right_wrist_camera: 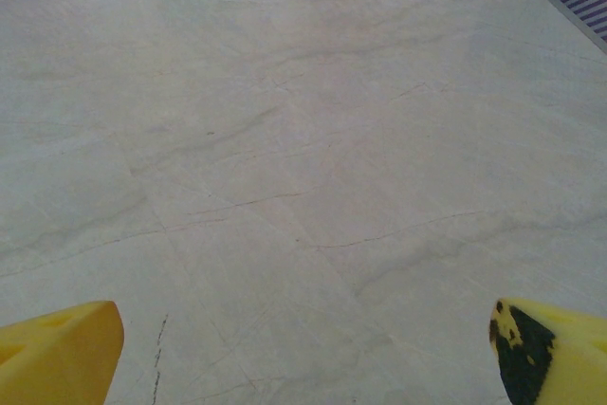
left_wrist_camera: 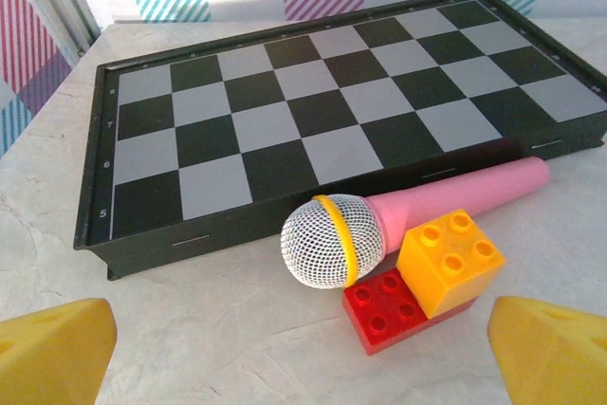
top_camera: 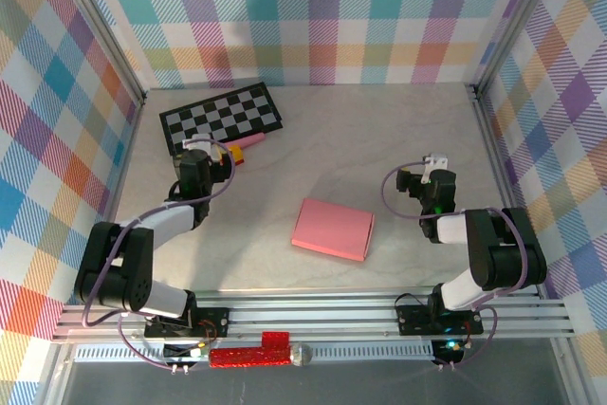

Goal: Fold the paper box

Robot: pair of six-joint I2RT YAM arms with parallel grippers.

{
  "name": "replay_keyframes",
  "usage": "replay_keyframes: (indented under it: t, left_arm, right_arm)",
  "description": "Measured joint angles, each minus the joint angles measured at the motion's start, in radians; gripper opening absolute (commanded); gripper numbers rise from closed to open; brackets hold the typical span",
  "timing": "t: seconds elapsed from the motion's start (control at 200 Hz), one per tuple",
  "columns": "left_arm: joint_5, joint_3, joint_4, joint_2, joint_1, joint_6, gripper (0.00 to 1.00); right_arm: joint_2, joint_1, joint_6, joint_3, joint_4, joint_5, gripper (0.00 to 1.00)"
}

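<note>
Folded salmon-pink card paper box (top_camera: 332,229) lies toward the table's (top_camera: 247,253) near edge; left gripper (left_wrist_camera: 303,353) and right gripper (right_wrist_camera: 303,353) gape empty, yellow fingertips (right_wrist_camera: 57,343) cropped.

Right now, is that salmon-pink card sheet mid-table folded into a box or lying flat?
Folded into a box: the salmon-pink card is a low closed box on the pale table, with a side wall showing.

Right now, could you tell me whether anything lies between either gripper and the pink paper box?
Nothing visible does. Bare table separates the paper box from the left gripper and the right gripper; the checkerboard lies beyond the left gripper.
</note>
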Motion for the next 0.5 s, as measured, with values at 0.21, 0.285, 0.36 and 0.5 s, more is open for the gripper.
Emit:
replay_keyframes:
  t: [0.21,0.285,0.36,0.5]
  left_arm:
    - [-0.001,-0.108,0.052,-0.011,0.000,-0.019,1.00]
    - [-0.001,-0.143,0.059,-0.003,0.000,-0.020,1.00]
    - [-0.004,-0.148,0.088,0.028,0.000,-0.021,1.00]
    - [0.000,-0.148,0.171,0.105,0.003,-0.021,1.00]
  right_arm:
    - [0.000,0.000,0.000,0.000,0.000,0.000,0.99]
    - [0.000,0.000,0.000,0.000,0.000,0.000,0.99]
    - [0.000,0.000,0.000,0.000,0.000,0.000,0.99]
    - [0.000,0.000,0.000,0.000,0.000,0.000,0.99]
